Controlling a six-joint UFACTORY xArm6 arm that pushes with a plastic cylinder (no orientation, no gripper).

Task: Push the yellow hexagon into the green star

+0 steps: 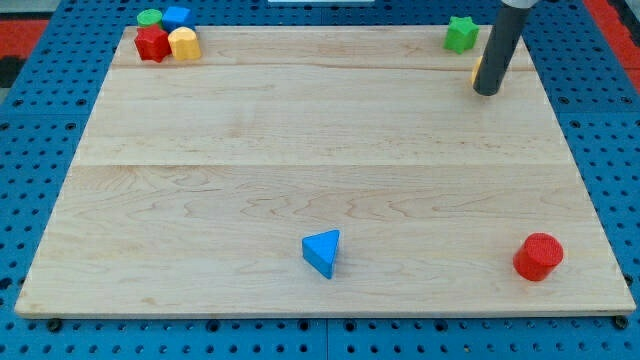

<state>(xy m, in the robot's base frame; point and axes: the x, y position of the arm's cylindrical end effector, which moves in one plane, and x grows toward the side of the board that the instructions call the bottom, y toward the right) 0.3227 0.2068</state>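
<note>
Almost done: my tip [487, 92] hides most of the yellow hexagon block [476, 70] near the table's top-right corner, close to the green star block [461, 34] but not touching; no gripper to report.

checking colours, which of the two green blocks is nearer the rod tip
The green star at the view's top right, just left of my tip. The other green block sits in the top-left cluster.

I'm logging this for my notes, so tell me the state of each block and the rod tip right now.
My tip: on the board, hiding most of the yellow block.
Yellow block: only a sliver shows, apart from the green star.
Green star: alone at the top edge.
Blue triangle: alone.
Red cylinder: alone.
</note>
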